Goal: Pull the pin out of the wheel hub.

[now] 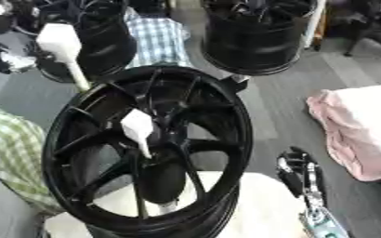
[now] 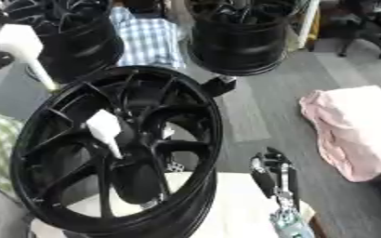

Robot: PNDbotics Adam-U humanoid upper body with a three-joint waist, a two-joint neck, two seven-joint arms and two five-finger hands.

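Pin first: a white plastic pin [image 1: 137, 128] with a fat blocky head and a thin stem sticks in the middle of the big black metal wheel hub [image 1: 149, 148]. Its head is up and its thin end points down into the place where the black spokes meet. That wheel hub stands tilted on a cream-white table [image 1: 267, 209] and fills the middle of both views.

One more white pin with a fat head [image 1: 62, 44] sits at the top left edge of the wheel hub, with its thin stem pointing down at the rim.

Both of the robot's hands show. The right hand [image 1: 298, 172] is black with silver parts and sits low on the right, just beside the wheel hub, fingers up. Its fingers look partly bent and relaxed, and it holds nothing. It does not touch the pin. The left hand is partly seen at the top left in both views.

Two more black wheels [image 1: 259, 35] stand farther back. A pink cloth [image 1: 360, 130] lies on the grey floor at the right
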